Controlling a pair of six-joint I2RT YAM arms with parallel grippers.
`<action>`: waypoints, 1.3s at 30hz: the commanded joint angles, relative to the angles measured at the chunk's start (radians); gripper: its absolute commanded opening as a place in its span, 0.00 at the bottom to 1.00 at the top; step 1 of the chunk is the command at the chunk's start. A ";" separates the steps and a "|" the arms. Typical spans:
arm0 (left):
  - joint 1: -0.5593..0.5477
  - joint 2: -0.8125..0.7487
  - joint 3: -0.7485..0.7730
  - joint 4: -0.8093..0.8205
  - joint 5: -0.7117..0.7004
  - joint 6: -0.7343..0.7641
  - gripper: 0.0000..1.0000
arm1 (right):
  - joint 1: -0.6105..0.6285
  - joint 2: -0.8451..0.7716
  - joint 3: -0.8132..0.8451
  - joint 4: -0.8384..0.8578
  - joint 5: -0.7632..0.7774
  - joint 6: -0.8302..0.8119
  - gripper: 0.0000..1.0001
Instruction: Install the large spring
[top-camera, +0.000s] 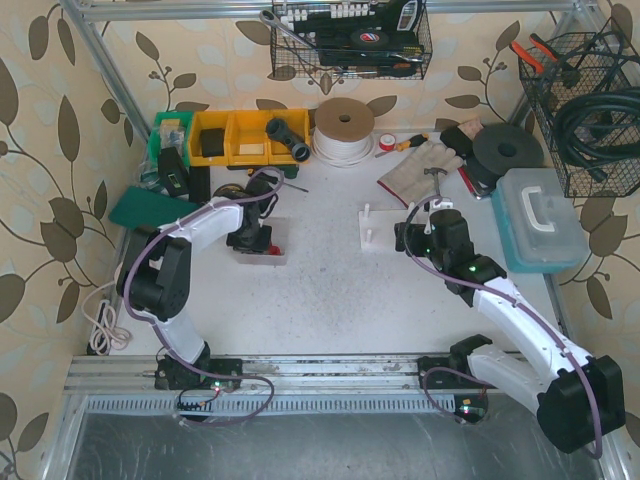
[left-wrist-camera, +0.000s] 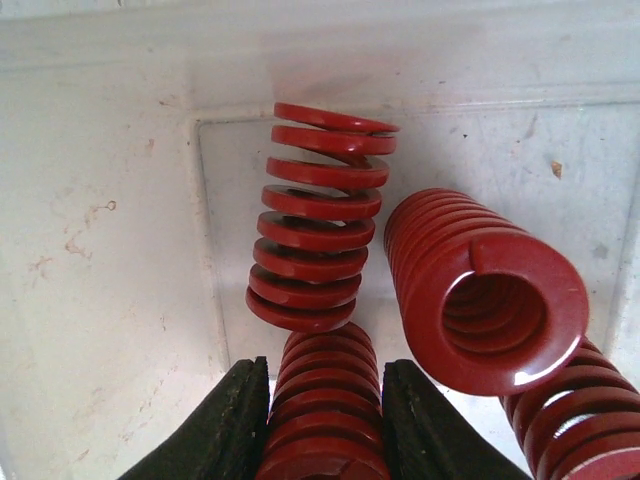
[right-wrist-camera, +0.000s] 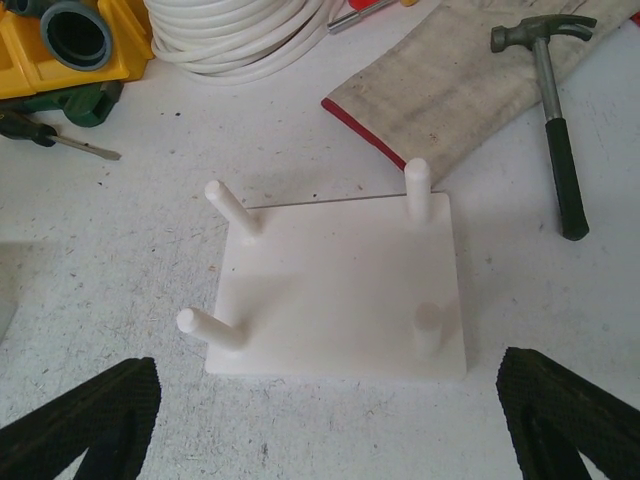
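Clamps red spring (left-wrist-camera: 325, 430) in left gripper (left-wrist-camera: 325, 368) | shows three more red springs (left-wrist-camera: 490, 290) just ahead and right | holds right gripper (right-wrist-camera: 325, 365) wide open above white peg plate (right-wrist-camera: 340, 285)

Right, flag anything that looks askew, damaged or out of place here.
Nothing looks damaged or spilled. The red springs lie jumbled at different angles in their tray, one between the fingers of the left gripper. The hammer head lies on the glove. The peg board sits flat, pegs bare.

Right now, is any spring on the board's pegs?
No, all four pegs on the board stand bare in the right wrist view.
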 joint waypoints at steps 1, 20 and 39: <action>0.002 -0.015 0.046 -0.053 0.017 -0.007 0.16 | 0.005 -0.008 0.028 -0.002 0.023 -0.012 0.92; -0.001 -0.239 0.135 -0.067 0.162 0.019 0.00 | 0.062 0.045 0.014 0.152 -0.201 -0.082 0.90; -0.225 -0.670 -0.328 0.782 0.233 0.243 0.00 | 0.217 0.327 0.222 0.423 -0.394 0.963 0.75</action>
